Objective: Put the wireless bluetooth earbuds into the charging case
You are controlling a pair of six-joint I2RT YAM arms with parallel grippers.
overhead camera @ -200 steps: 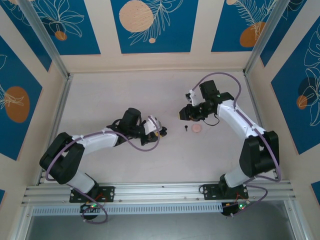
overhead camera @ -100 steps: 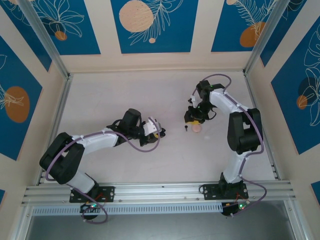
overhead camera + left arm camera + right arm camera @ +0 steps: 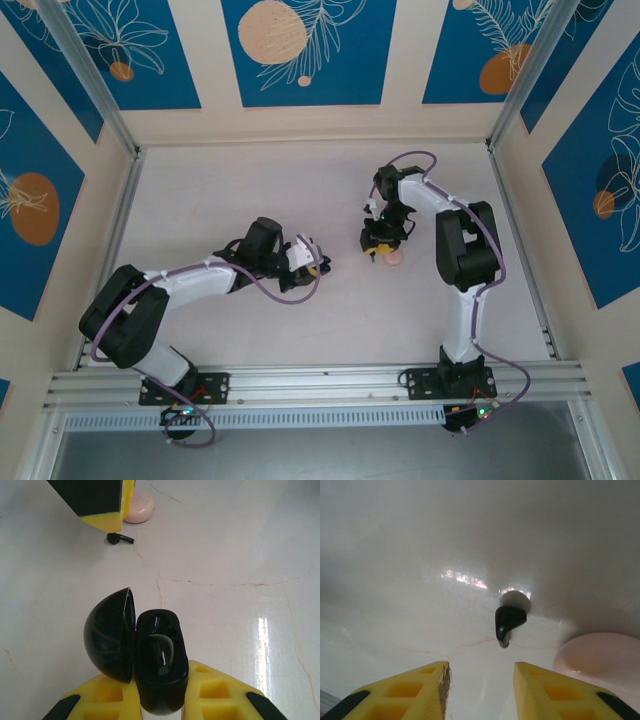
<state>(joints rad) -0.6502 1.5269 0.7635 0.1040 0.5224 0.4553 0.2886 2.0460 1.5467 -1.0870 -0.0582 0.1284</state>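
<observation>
Table (image 3: 220,200): pale and glossy with hairline cracks. There's glare right by the target, so don't use highlights for depth.

Left gripper (image 3: 160,696): jaws clamped on the charging case (image 3: 161,680) near table centre, lid (image 3: 107,640) swung open to one side. A glossy black lump sits in the base and looks like one seated bud (image 3: 159,655). It's black on black, so not certain.

Right gripper (image 3: 481,672): jaws part open and empty, gap clearly wider than the bud. It hovers low over the table, well apart from the case.

Pink disc (image 3: 600,657): just beside the target, close enough to snag one finger.

Loose earbud (image 3: 509,621): on the table ahead of the fingertips, not yet between them, stem pointing back toward the wrist camera.

Step in hand, my read: pick up the loose bud.
- Advance until the bud is centred in the gap, then drop so the tips almost touch the table.
- Close across the head, not the thin stem, which will likely pivot or squirt out.
- Close slowly. The bud is small, smooth and light, so it should skate on this surface.
- Keep the near finger off the disc.
- Left arm: hold the case steady, open side up.
</observation>
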